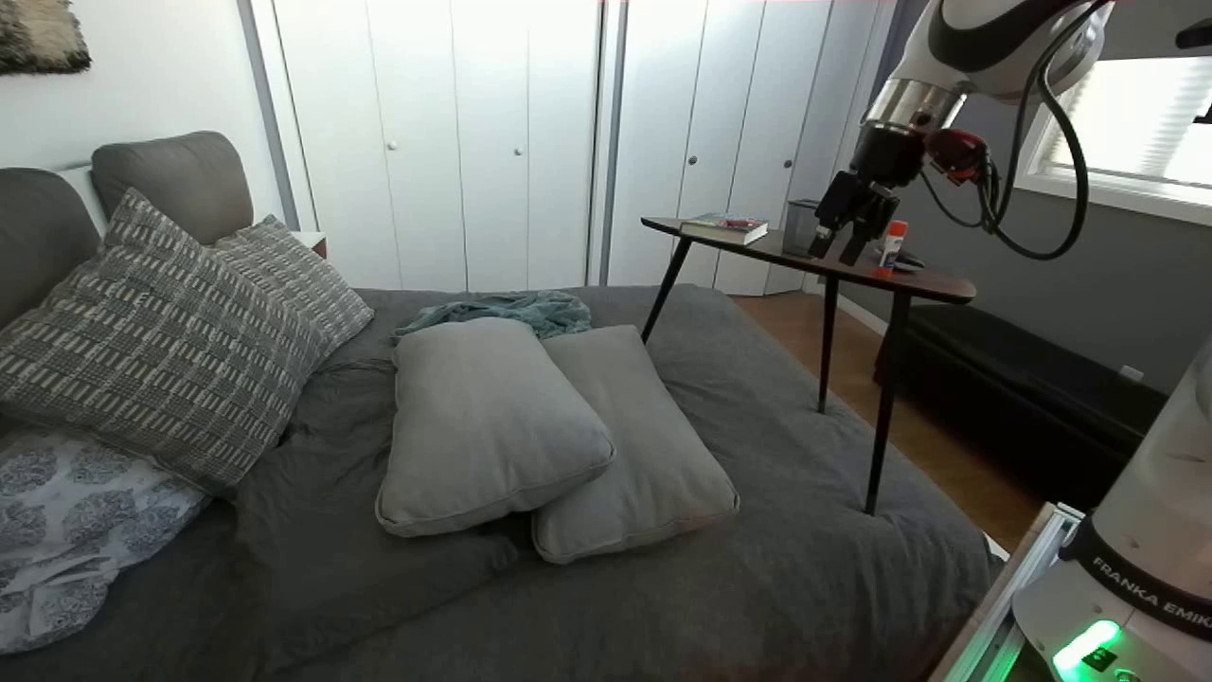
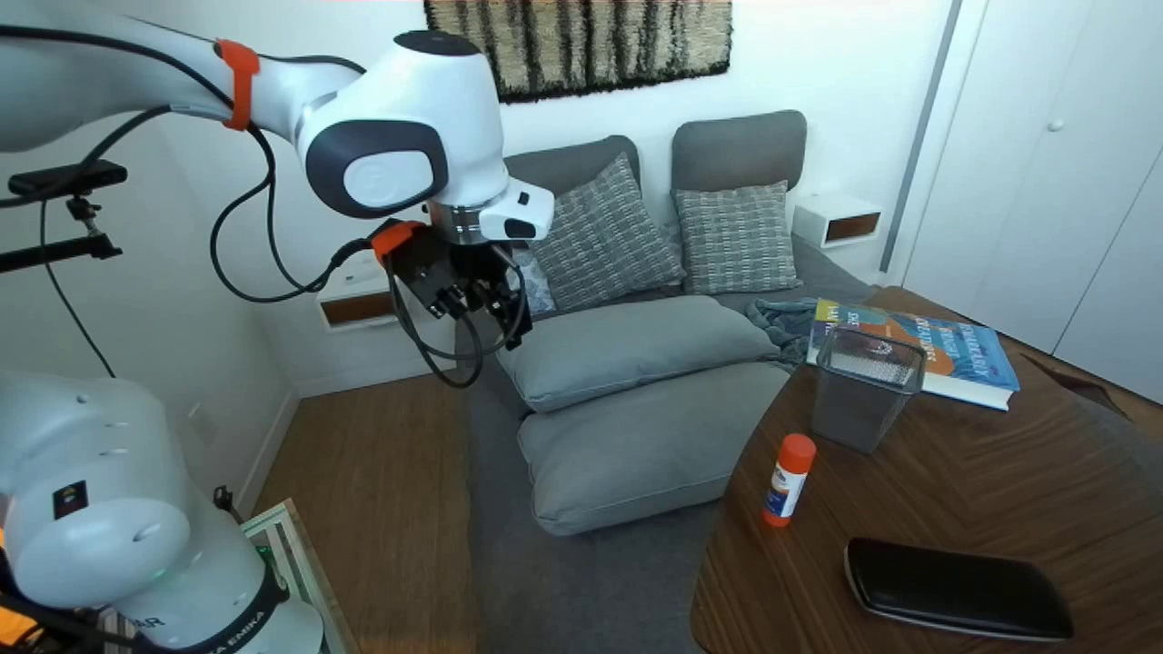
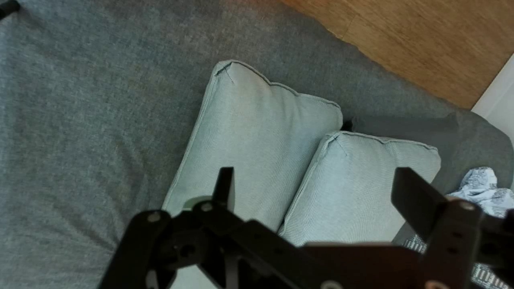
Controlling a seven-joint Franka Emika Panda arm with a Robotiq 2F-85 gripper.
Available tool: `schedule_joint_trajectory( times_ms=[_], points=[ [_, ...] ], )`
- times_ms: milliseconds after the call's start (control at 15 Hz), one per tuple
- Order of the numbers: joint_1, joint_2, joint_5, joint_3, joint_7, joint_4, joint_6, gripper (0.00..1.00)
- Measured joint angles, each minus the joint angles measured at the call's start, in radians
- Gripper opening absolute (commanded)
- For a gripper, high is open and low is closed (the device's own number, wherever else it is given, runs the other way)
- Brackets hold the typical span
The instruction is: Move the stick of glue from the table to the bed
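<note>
Spread wide, my gripper (image 3: 315, 186) hangs higher than the bed (image 3: 88, 120) and its grey pillows (image 3: 257, 132). Clear of it, the stick of glue (image 2: 789, 480) stands upright on the table (image 2: 963, 481).

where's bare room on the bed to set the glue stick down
The dark grey fabric bed is bare between the two pale grey pillows and a slender dark table leg. It's crowded around the grey crosshatched cushions, white floral fabric and crumpled teal cloth.
</note>
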Motion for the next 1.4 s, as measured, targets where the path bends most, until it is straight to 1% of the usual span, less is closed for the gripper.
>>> schedule_joint_trajectory(
  times_ms=[467, 600, 667, 933, 1133, 1400],
  points=[
    [-0.001, 0.0, 0.0, 0.001, 0.0, 0.0, 0.0, 1.0],
    [-0.016, 0.0, -0.001, 0.005, 0.003, 0.0, 0.014, 1.0],
    [-0.029, 0.0, -0.005, 0.005, 0.007, 0.001, 0.04, 1.0],
    [-0.117, 0.0, -0.043, 0.003, 0.013, 0.002, 0.213, 1.0],
    [-0.186, 0.0, -0.108, 0.003, 0.044, 0.003, 0.318, 1.0],
    [-0.324, 0.008, -0.246, 0.011, 0.157, 0.011, 0.375, 1.0]
  ],
)
